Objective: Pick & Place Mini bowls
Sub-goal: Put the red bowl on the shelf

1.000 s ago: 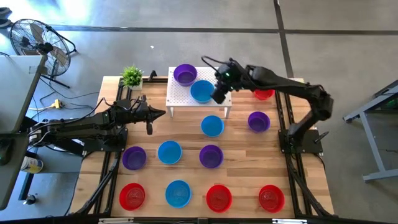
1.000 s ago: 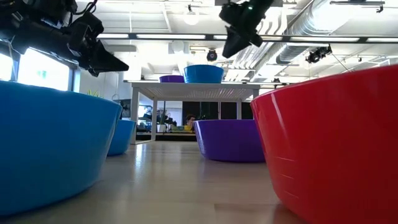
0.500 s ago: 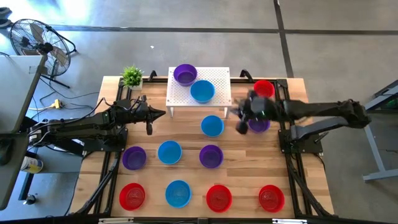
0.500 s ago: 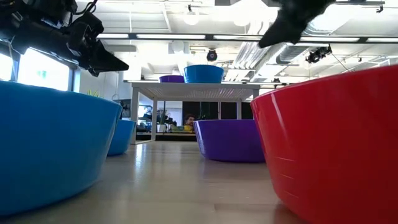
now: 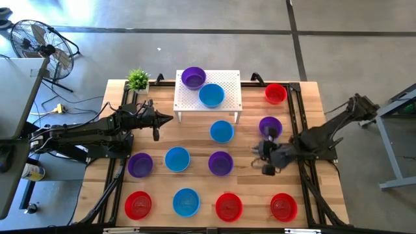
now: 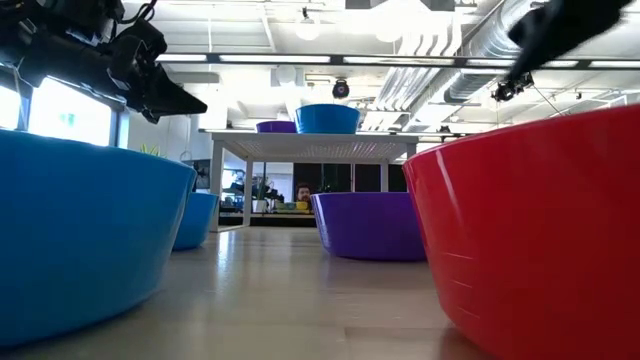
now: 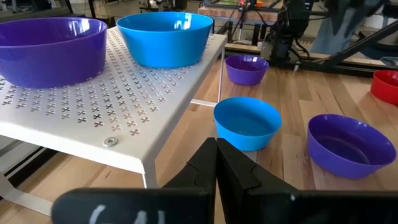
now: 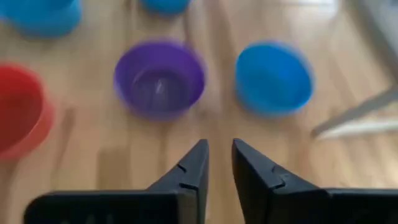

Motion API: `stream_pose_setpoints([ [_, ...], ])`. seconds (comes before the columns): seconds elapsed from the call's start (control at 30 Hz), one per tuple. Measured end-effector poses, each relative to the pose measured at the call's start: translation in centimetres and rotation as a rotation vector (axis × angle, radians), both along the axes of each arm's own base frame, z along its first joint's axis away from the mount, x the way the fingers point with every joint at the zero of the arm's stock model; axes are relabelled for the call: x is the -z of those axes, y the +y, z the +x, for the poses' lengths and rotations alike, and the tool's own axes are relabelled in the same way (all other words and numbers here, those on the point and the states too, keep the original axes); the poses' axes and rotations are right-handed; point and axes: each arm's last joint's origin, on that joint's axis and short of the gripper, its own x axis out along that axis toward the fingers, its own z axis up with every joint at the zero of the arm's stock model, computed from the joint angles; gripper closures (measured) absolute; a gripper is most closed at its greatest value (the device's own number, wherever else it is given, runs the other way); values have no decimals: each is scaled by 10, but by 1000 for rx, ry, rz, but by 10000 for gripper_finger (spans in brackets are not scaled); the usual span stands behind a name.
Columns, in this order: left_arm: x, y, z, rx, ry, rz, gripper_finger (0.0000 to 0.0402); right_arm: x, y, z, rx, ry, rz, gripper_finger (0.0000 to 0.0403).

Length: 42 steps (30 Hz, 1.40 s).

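Purple bowl (image 8: 159, 78) shows in right wrist view past slightly parted empty right gripper (image 8: 217, 163); left gripper (image 7: 216, 163) closed beside stand (image 7: 93, 106).

Right claw (image 5: 265, 162) well above table near purple bowl (image 5: 221, 163).

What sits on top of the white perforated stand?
On the white perforated stand sit two mini bowls: a purple bowl at its far left corner and a blue bowl beside it. The floor under the stand's top is hidden from above.

blurred purple bowl (image 8: 160, 79), red bowl (image 8: 22, 111) cropped
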Motion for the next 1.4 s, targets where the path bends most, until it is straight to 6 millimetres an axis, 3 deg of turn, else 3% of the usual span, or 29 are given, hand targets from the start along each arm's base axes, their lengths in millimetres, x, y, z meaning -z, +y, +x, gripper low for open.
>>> stream_pose_setpoints([
  [0.3,0,0,0,0,0,0,401,26,42,-20,-4,232,182,263],
  [0.57,0,0,0,0,0,-1,401,49,71,-38,32,414,223,244],
  [0.83,0,0,0,-1,0,-1,401,66,86,-51,137,576,272,232],
  [1.17,0,0,0,-1,0,-1,401,81,101,-48,145,598,293,198],
  [1.4,0,0,0,-1,0,-1,401,80,105,-47,118,624,350,194],
])
